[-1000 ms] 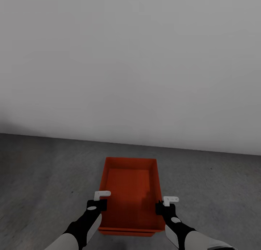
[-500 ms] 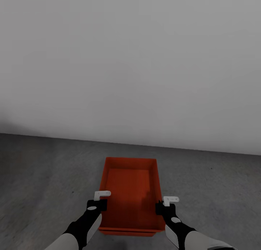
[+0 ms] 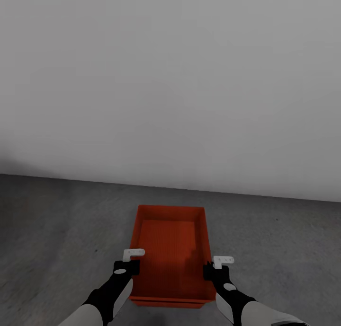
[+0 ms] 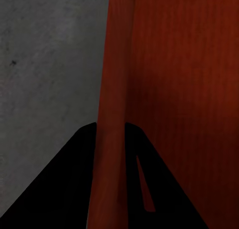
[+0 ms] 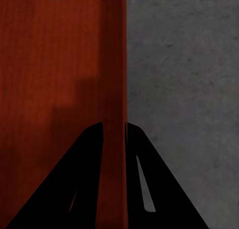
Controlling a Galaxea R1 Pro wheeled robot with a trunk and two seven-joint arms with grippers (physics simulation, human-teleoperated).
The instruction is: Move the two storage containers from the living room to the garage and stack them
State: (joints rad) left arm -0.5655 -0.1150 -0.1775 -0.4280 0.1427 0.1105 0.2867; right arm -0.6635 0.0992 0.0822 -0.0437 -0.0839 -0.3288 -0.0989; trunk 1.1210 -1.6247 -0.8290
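Looks like the stacking stage: both tools pinch the bin [image 3: 170,250], left tool [image 3: 127,267] closed on its left wall, right tool [image 3: 211,269] closed on its right wall. A second rim peeks out underneath, so next is probably letting go. Bare floor [image 3: 57,222] all around, wall [image 3: 170,80] ahead.

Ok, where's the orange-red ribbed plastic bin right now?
In the head view the orange-red ribbed plastic bin sits low and centre over the dark grey concrete floor, short of the pale grey wall, between the left gripper and right gripper.
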